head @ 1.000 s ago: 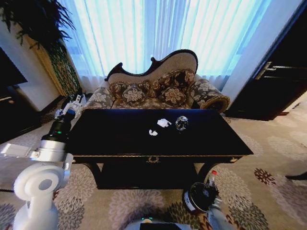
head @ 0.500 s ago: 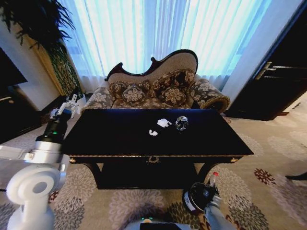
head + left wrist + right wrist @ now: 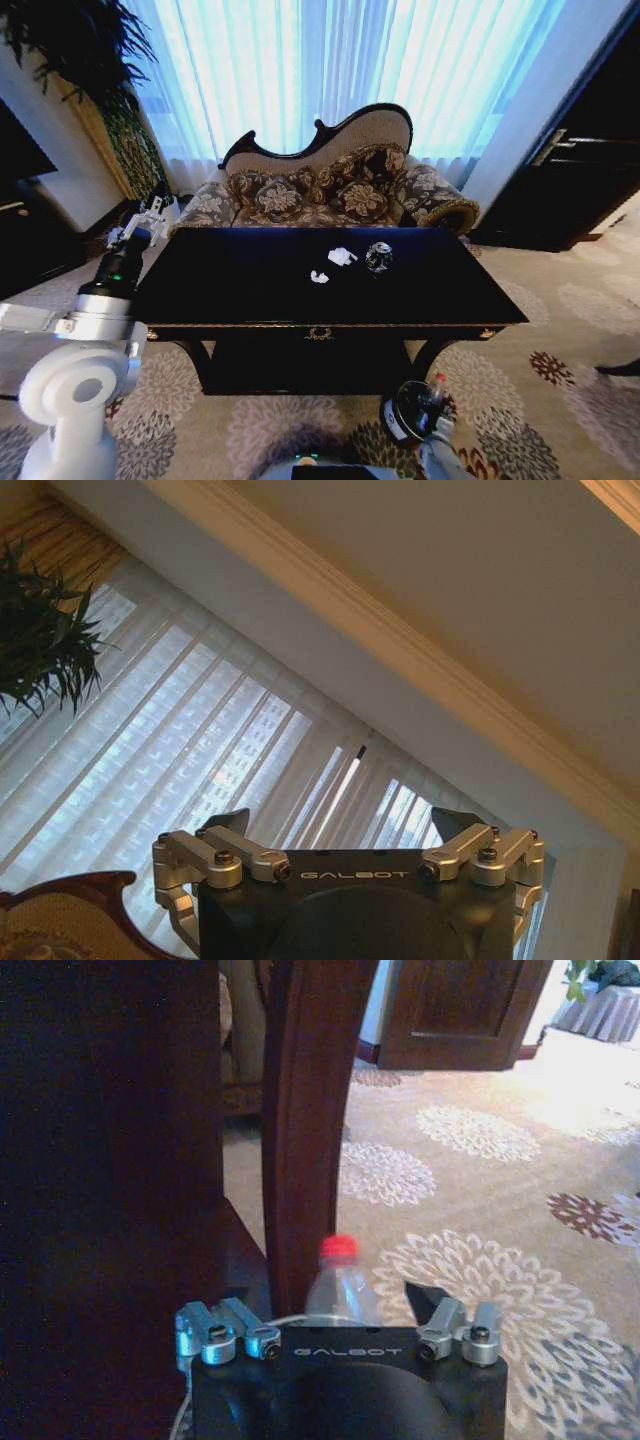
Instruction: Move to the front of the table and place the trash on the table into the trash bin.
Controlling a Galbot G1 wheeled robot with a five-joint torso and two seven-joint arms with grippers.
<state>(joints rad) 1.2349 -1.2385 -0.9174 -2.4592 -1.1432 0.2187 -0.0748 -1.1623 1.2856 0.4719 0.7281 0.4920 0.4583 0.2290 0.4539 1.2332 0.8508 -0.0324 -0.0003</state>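
Observation:
On the dark glossy table [image 3: 250,290] lie two white paper wads [image 3: 342,256] [image 3: 319,277] and a crushed can [image 3: 378,257]. The round dark trash bin [image 3: 405,415] stands on the carpet by the table's front right leg. A clear bottle with a red cap [image 3: 437,385] stands upright in it. My right gripper [image 3: 335,1300] is low over the bin, open, with the bottle [image 3: 338,1285] between its spread fingers. My left gripper [image 3: 145,218] is raised off the table's left end, open and holding nothing [image 3: 345,825].
A patterned sofa [image 3: 330,190] stands behind the table, with bright curtains beyond it. A potted plant [image 3: 90,50] is at the far left and a dark door [image 3: 590,160] at the right. The table leg [image 3: 300,1140] rises close behind the bin. Patterned carpet surrounds the table.
The bottle has sunk a little lower at the bin and my right arm has drawn down toward the picture's bottom edge. The left arm shifted slightly out and back.

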